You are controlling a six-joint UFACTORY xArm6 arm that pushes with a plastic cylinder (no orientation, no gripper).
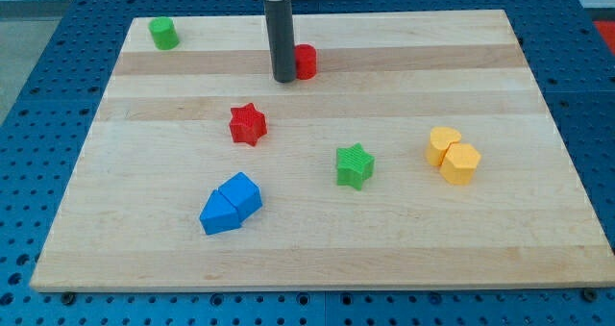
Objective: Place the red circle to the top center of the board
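Pale striped wooden board (404, 239) on blue perforated table (38, 66).

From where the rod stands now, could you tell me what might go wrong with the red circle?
My tip sits tight against the left side of the red circle. A push from there would likely send it rightward, past centre. The circle is also near the board's top edge, so a strong upward push might slide it off.

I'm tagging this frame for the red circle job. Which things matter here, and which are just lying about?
In the job:
red circle
my tip, at its left side
board

Lying about:
red star
green star
green block
two blue blocks
two yellow blocks
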